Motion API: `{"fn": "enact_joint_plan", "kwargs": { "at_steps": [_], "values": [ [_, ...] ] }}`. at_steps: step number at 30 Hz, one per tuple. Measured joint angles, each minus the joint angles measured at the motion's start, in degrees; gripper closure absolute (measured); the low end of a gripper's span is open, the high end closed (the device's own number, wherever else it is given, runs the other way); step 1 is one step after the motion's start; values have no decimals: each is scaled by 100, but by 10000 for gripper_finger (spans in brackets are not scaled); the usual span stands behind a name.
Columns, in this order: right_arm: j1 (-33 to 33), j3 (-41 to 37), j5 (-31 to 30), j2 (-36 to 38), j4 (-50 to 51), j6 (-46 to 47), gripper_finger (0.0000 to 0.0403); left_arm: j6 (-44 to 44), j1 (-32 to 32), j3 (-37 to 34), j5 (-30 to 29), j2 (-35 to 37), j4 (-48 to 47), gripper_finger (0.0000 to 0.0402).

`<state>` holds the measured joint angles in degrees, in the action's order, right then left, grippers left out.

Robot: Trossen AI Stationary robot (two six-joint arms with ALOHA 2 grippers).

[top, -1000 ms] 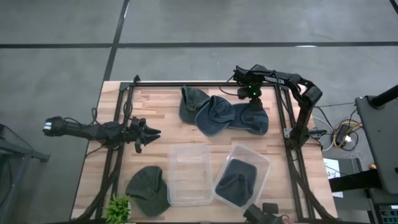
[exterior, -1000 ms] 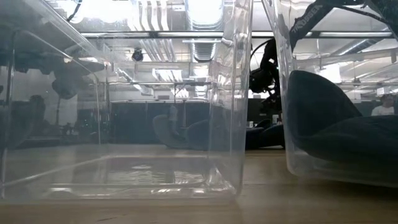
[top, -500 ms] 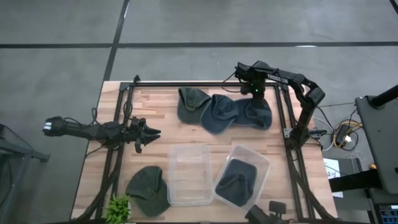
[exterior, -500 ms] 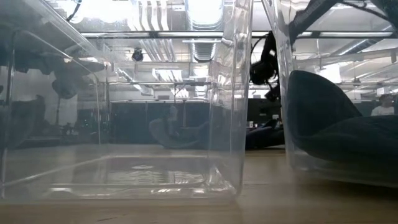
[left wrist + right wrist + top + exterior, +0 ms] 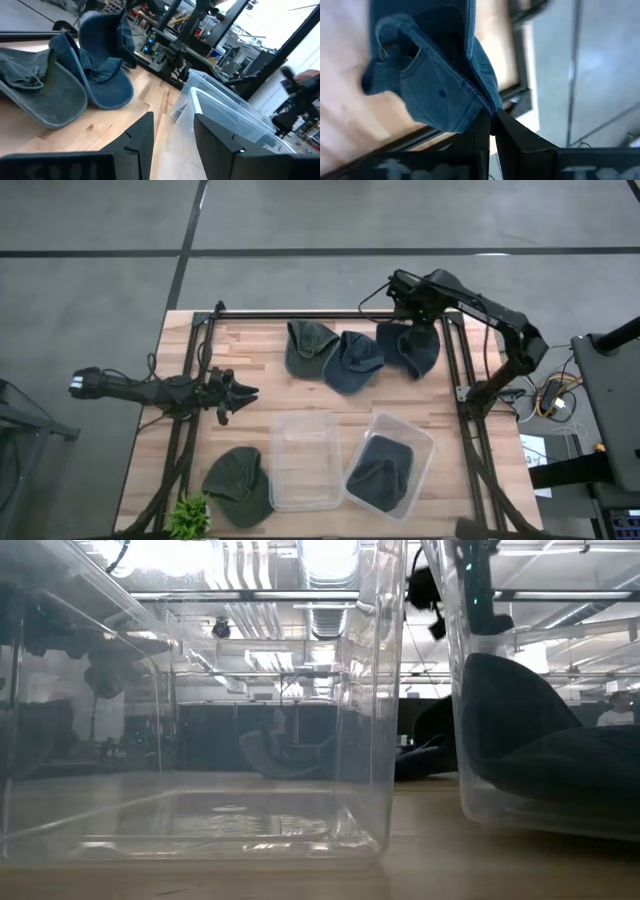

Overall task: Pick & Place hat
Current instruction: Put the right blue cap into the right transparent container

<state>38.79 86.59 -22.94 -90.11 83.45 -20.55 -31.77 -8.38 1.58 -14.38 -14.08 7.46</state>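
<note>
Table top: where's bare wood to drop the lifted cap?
Free: the left wood between the left gripper and green cap; the strip between the caps and empty bin. Crowded: back right, where the right gripper holds the blue cap.

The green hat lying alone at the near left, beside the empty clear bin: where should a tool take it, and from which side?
Grip the green hat at the edge of its brim, coming straight down from above. It lies flat on the table, so only a thin fabric edge offers a pinch. The left tool waits open nearby; the right tool is shut on the blue hat.
</note>
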Motion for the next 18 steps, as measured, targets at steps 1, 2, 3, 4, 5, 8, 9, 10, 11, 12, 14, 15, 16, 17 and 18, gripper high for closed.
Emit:
{"fn": "enact_joint_plan", "kwargs": {
  "at_steps": [1, 2, 3, 4, 5, 8, 9, 10, 11, 12, 14, 15, 16, 17, 18],
  "values": [
    [-42, 68, -139, 85, 18, 109, 394, 3, 0, 0, -85, 0, 3, 268],
    [-86, 129, -256, 171, 21, 198, 394, 7, 0, 0, -186, -1, 10, 268],
    [-133, 193, -335, 266, 19, 276, 394, 9, 0, 0, -303, -1, 40, 268],
    [-181, 259, -402, 346, 22, 341, 394, 5, 0, 0, -402, -1, 99, 268],
    [-229, 333, -442, 422, 25, 405, 394, -14, 0, 0, -481, 1, 179, 268],
    [-385, 557, -450, 622, 13, 591, 394, -101, 0, 0, -541, -1, 475, 268],
    [-440, 633, -450, 684, -6, 646, 394, -71, 0, 0, -547, -1, 631, 268],
    [-502, 715, -448, 739, -12, 688, 394, 7, 0, 0, -580, -1, 788, 268],
    [-569, 802, -448, 775, -12, 706, 394, 105, 0, 0, -622, 0, 945, 268],
    [-633, 883, -440, 806, -28, 712, 394, 217, 0, 0, -691, 1, 1071, 268],
    [-767, 1061, -426, 830, -42, 745, 394, 423, 0, 0, -888, -1, 1306, 268],
    [-841, 1160, -424, 831, -51, 785, 394, 498, 0, 0, -988, -1, 1413, 268],
    [-913, 1262, -423, 828, -53, 824, 394, 553, 0, 0, -1071, -1, 1523, 268],
    [-984, 1355, -422, 827, -53, 842, 394, 594, 0, 0, -1146, -1, 1618, 268],
    [-1061, 1437, -420, 827, -68, 854, 394, 625, 0, 0, -1200, -1, 1717, 268]
  ]
}}
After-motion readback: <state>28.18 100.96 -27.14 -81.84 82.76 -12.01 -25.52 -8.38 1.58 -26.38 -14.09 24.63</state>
